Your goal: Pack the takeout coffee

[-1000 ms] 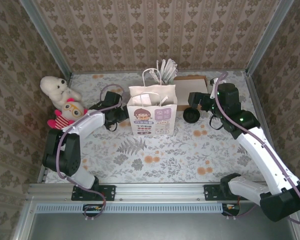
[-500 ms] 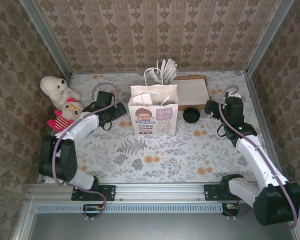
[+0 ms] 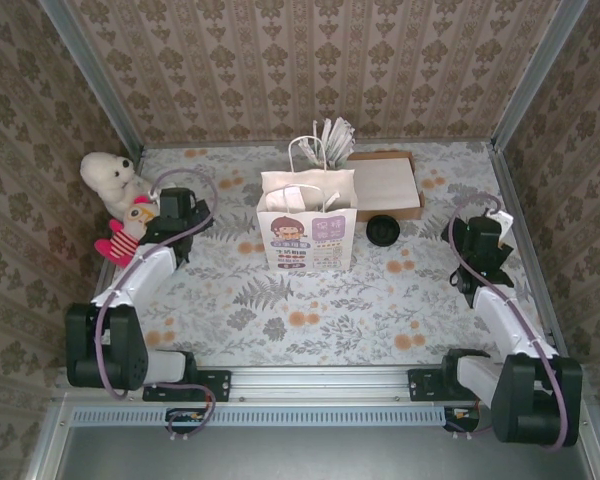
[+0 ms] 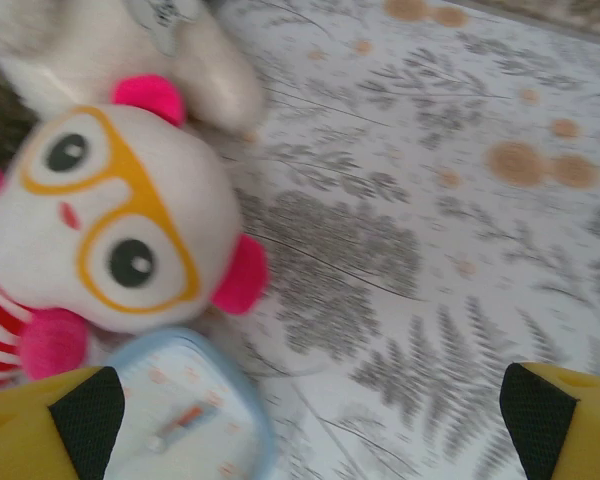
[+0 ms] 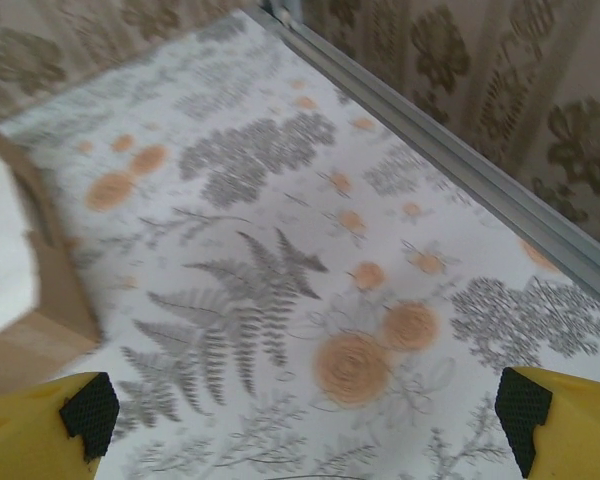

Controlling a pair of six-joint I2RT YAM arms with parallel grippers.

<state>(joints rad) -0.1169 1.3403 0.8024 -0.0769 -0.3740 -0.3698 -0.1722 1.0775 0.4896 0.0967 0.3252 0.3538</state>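
White paper bag (image 3: 306,228) with cord handles and a cartoon print on its front stands upright in the middle of the floral-patterned table cover (image 3: 280,305), as I see it from the top camera. The takeout coffee, a small cup with a round black lid (image 3: 383,229), sits on the table just beside the bag's right side, outside it. From above I mostly get the lid, so the cup's body is hard to make out. Just behind the cup lies a flat brown cardboard tray holding white paper (image 3: 385,183), and a bundle of white straws (image 3: 333,133) rises behind the bag.

On my left wrist feed, the left gripper (image 4: 310,428) has its yellow, black-padded fingers (image 4: 85,420) spread wide at the two bottom corners, with nothing held between them. It hovers near the left edge, next to a white stuffed doll with orange glasses and pink ears (image 4: 120,235). A fluffy white plush animal (image 4: 130,45) lies behind the doll. A pale blue-rimmed square item (image 4: 195,415) sits under the left finger; I cannot tell what it is.

The right gripper (image 5: 305,430) is likewise fully spread and empty over bare floral cover. The tray's corner shows at its left, the metal frame rail (image 5: 430,140) at its right. Both grippers are well apart from the cup.
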